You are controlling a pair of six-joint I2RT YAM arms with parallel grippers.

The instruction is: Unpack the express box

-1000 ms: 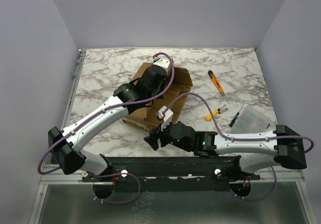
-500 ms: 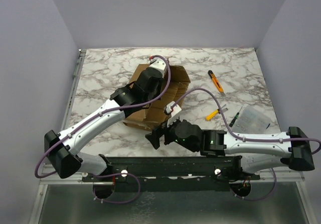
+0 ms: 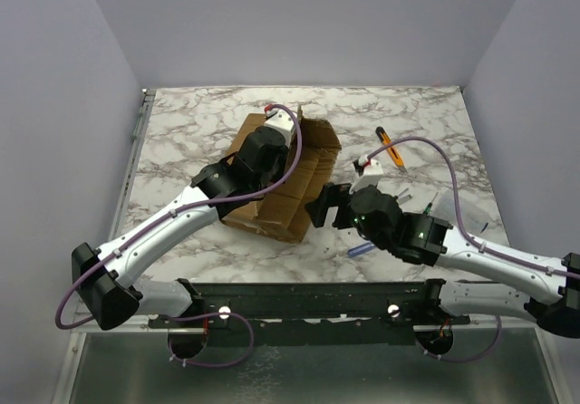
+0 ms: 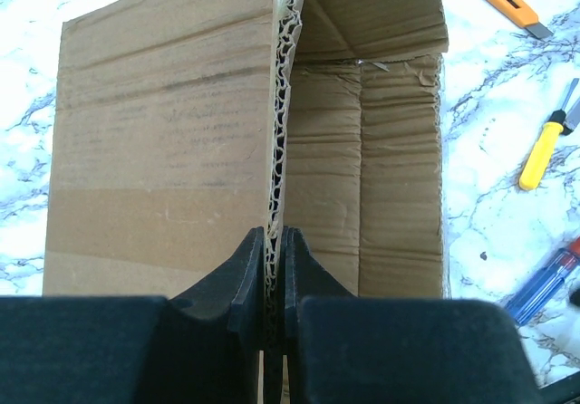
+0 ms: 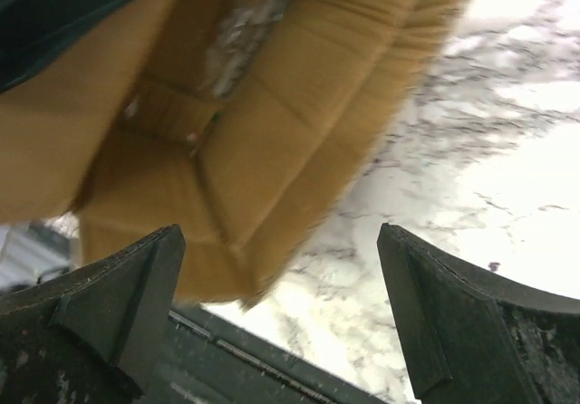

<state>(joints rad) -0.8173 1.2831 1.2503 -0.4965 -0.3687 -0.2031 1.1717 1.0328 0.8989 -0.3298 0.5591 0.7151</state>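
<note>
The express box (image 3: 292, 170), a brown cardboard carton with its flaps open, lies mid-table. My left gripper (image 3: 263, 153) sits over its left part. In the left wrist view the left gripper (image 4: 275, 241) is shut on the upright corrugated edge of a box wall (image 4: 278, 105), with the box's inside (image 4: 399, 187) to the right of it. My right gripper (image 3: 321, 206) is open and empty beside the box's near right side. In the right wrist view the right gripper (image 5: 281, 318) faces the open box (image 5: 272, 141), and something shiny (image 5: 245, 24) shows inside.
An orange utility knife (image 3: 390, 146) lies on the marble table (image 3: 181, 132) to the right of the box. A blue-handled screwdriver (image 3: 360, 250) lies near the front edge under the right arm. The left wrist view also shows a yellow screwdriver (image 4: 541, 155).
My right arm has swung from in front of the box to its right side, uncovering the blue screwdriver. My left gripper has kept its hold on the box wall and moved slightly to the left.
</note>
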